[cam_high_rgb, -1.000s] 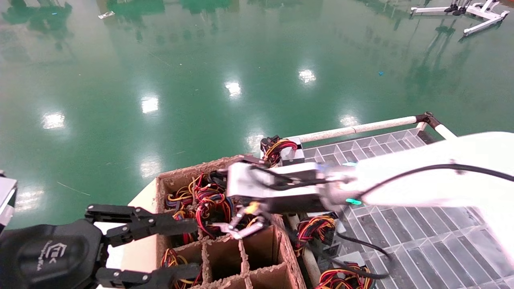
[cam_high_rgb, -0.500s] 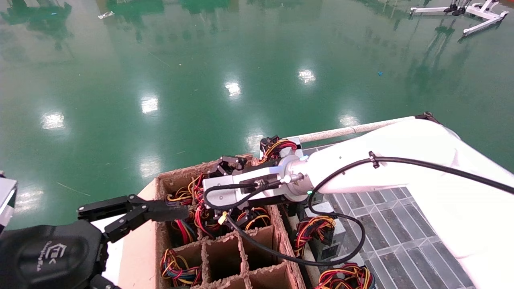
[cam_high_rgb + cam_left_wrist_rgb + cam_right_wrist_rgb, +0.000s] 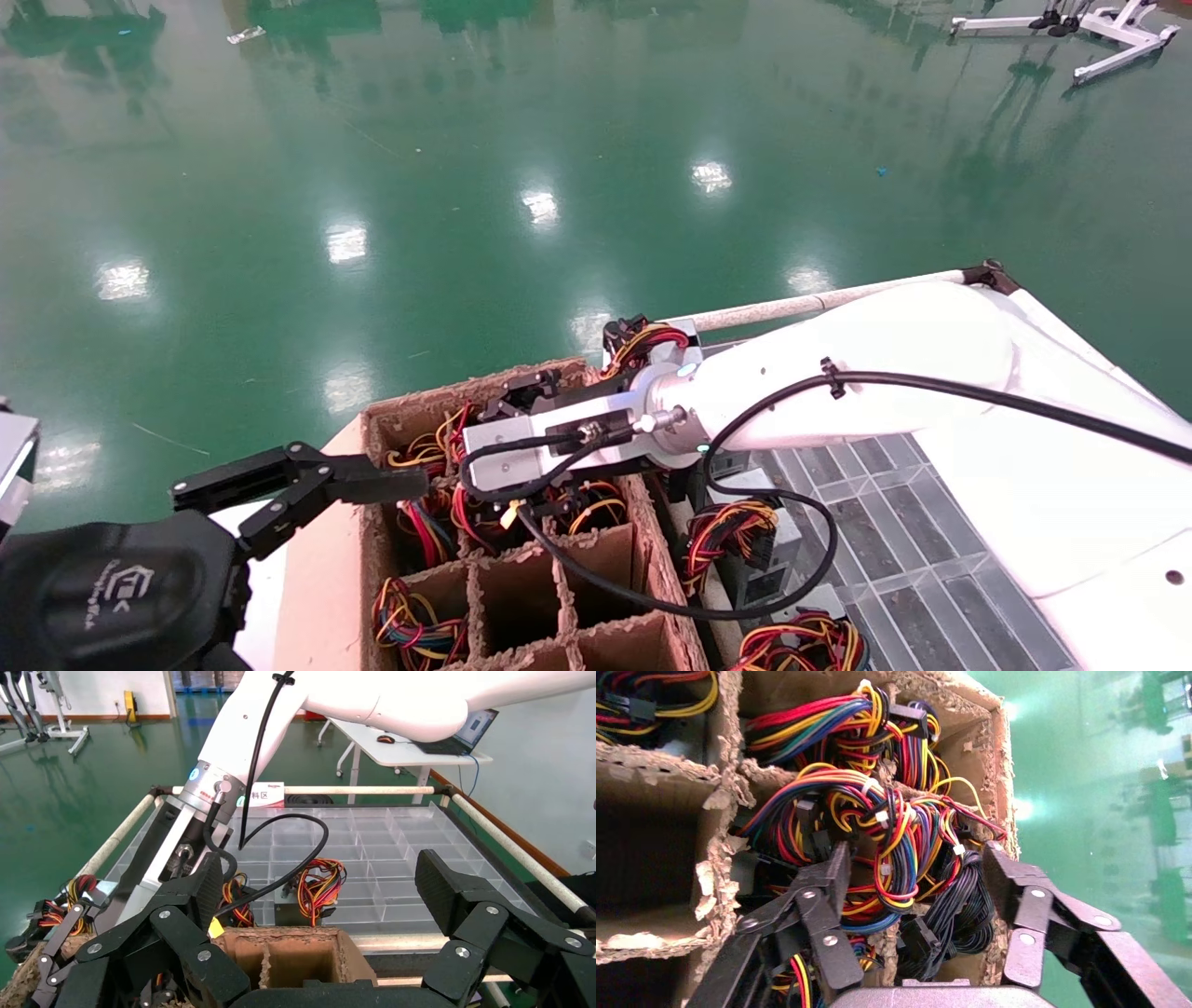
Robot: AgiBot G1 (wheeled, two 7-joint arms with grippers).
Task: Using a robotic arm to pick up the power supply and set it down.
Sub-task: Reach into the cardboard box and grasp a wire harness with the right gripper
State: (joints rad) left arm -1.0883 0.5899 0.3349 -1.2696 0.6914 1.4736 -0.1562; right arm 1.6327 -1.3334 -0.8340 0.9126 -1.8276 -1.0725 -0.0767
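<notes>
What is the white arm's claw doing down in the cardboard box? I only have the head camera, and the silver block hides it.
Observer: The right wrist view shows the right gripper open, one finger on each side of the wire bundle of a power supply in a compartment of the cardboard box.
Operator: Has it grabbed the metal part?
Observer: No. The fingers stand apart, and the metal body is hidden under the wires.
Operator: What's past the clear tray?
Observer: The left wrist view, looking out between the fingers of the open left gripper, shows a white table with a laptop on it.
</notes>
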